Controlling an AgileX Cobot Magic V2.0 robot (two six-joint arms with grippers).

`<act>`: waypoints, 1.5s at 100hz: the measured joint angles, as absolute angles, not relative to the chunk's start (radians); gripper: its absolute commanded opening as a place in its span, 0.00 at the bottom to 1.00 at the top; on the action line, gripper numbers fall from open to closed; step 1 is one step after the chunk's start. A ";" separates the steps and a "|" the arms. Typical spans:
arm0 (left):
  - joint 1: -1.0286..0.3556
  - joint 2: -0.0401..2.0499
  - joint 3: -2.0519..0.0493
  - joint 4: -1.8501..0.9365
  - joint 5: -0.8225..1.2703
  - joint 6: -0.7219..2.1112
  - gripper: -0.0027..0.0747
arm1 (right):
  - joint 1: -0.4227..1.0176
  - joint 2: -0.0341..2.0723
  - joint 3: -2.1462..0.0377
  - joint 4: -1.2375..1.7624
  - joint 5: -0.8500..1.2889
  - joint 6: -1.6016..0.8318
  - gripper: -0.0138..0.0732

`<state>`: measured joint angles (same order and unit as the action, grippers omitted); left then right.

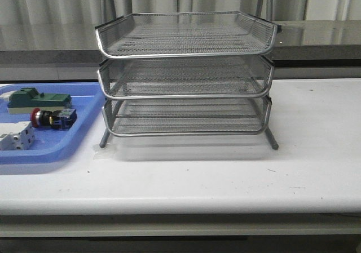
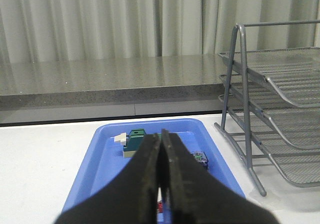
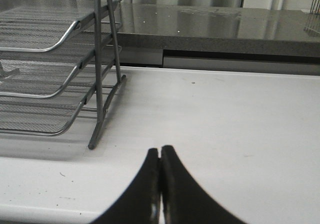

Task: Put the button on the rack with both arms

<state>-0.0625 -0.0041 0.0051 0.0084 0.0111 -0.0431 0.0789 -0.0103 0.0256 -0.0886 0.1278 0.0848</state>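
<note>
The button [image 1: 51, 118] lies on its side in the blue tray [image 1: 84, 132] at the left, red cap to the left. The silver wire-mesh rack [image 1: 186, 78] stands mid-table, its three tiers without anything in them. Neither gripper shows in the front view. In the left wrist view my left gripper [image 2: 161, 134] is shut and empty above the near part of the blue tray [image 2: 100, 154]; its fingers hide most of the button [image 2: 200, 158]. My right gripper [image 3: 160, 149] is shut and empty over the white table, to the right of the rack [image 3: 50, 59].
A green block [image 1: 34, 98] lies at the back of the blue tray and a white terminal block [image 1: 16, 136] at its front left. The rack's legs [image 1: 273, 140] rest on the white table [image 1: 225, 174]. A grey counter runs behind.
</note>
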 measured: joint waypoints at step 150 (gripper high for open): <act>-0.063 -0.004 0.005 0.008 0.009 -0.043 0.01 | 0.079 0.140 -0.386 0.000 0.515 0.085 0.03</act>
